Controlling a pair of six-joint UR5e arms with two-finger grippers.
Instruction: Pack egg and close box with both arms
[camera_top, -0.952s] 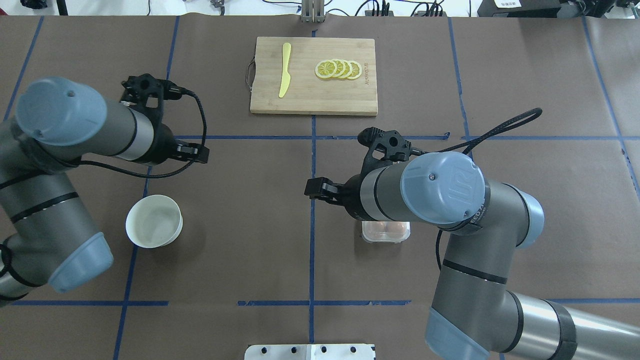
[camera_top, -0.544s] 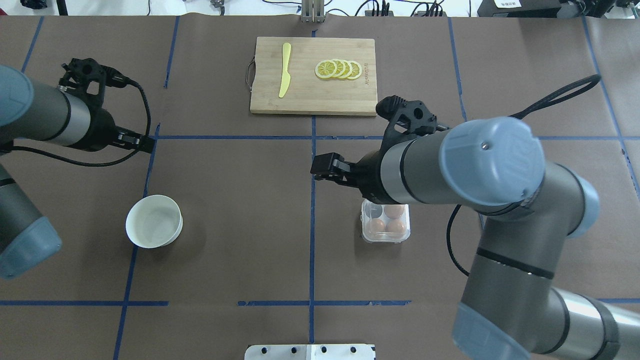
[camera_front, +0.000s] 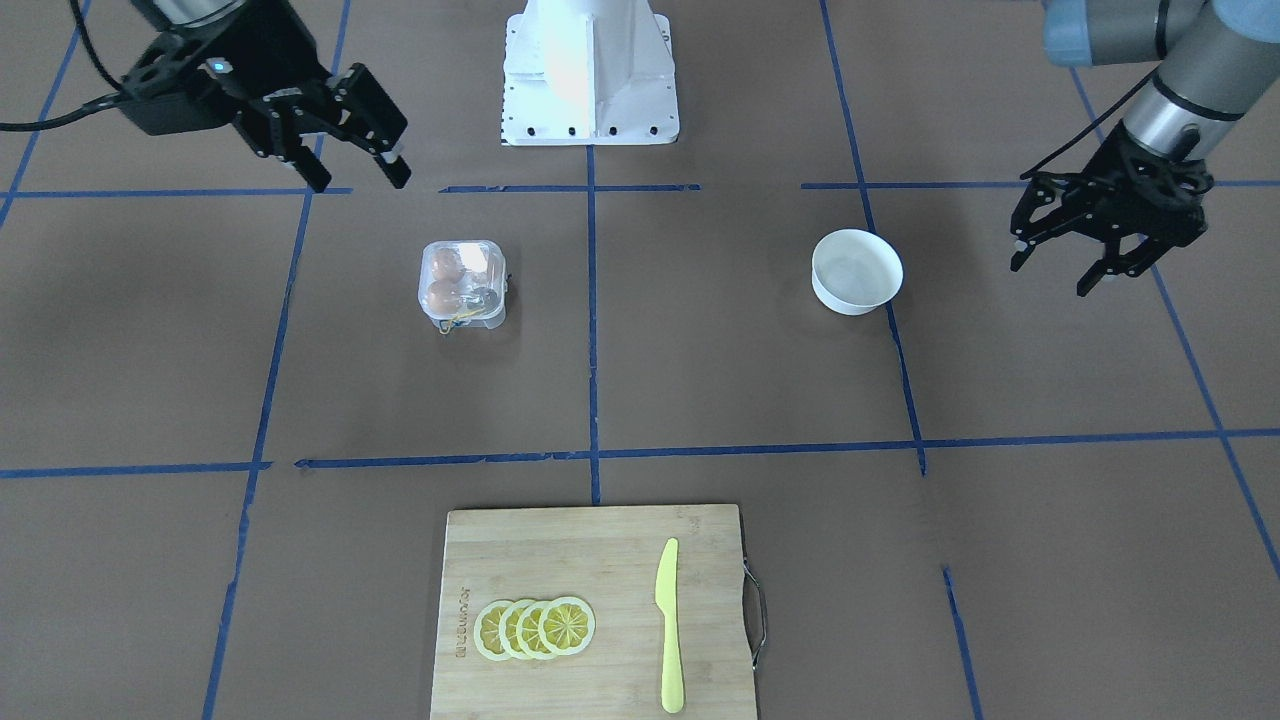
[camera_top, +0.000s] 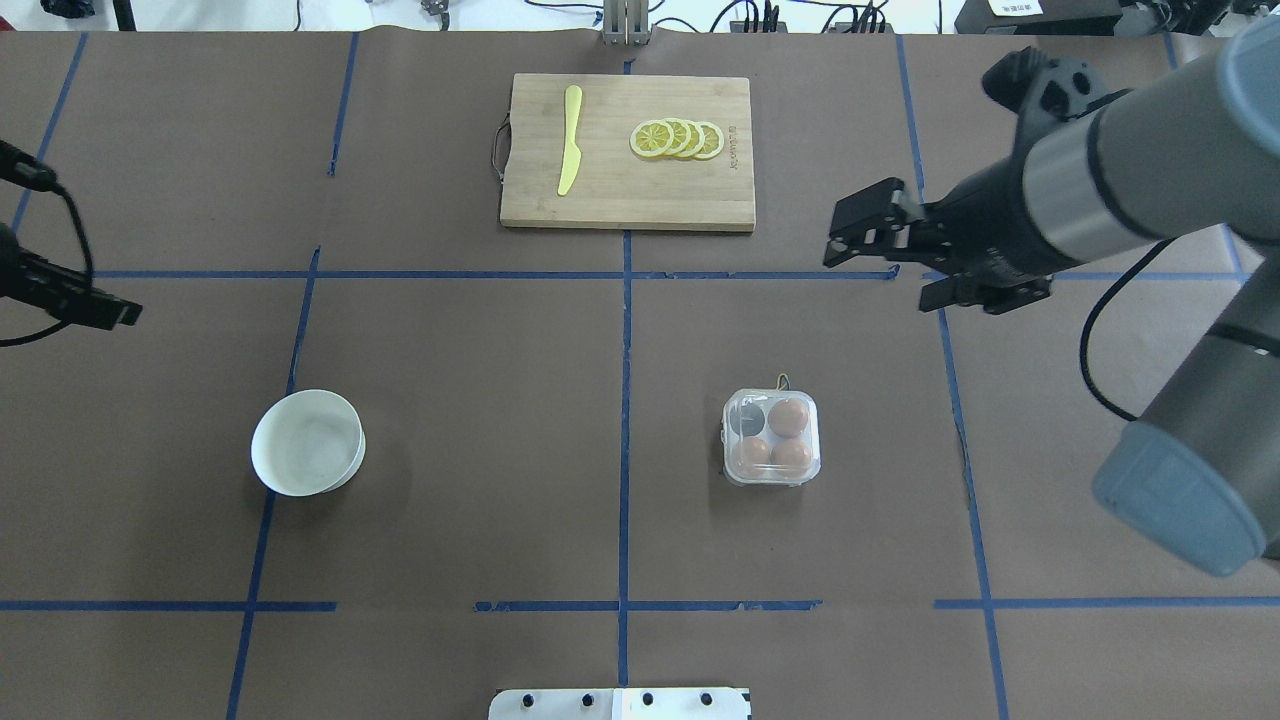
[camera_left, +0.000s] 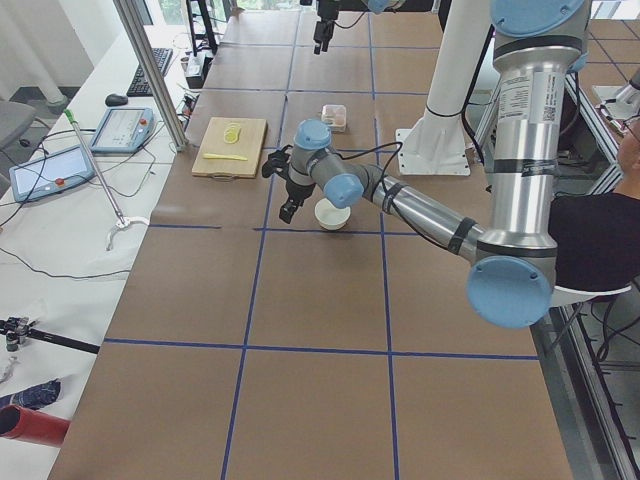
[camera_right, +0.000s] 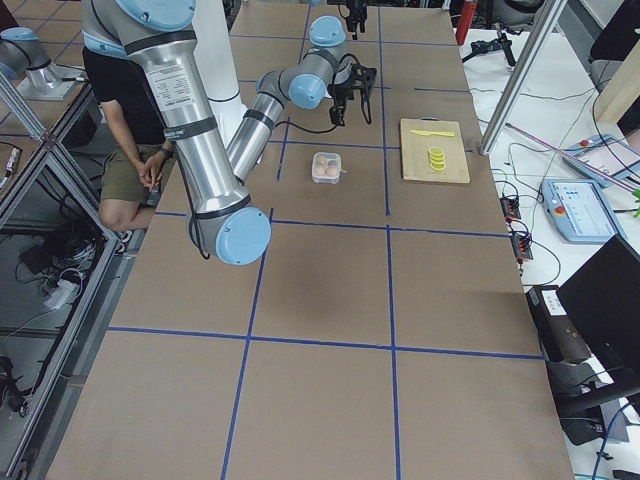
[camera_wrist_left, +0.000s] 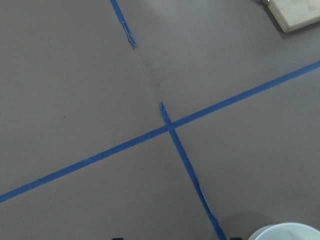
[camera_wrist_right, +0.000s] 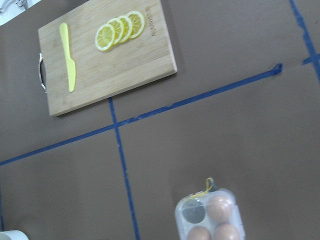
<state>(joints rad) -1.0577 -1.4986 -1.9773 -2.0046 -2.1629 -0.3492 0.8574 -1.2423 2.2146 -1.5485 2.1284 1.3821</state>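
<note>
Right hand (camera_front: 358, 175) lifted away, closed box (camera_top: 771, 437) holds three eggs (camera_top: 789, 416)

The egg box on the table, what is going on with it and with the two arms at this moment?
Nothing is being handled just now. The box sits alone on the table, apparently closed. Three brown eggs lie in it, and the fourth cell looks dark, without an egg. The right gripper and the left gripper are both open and empty, hanging above the table well away from the box. The white bowl is empty.
</note>
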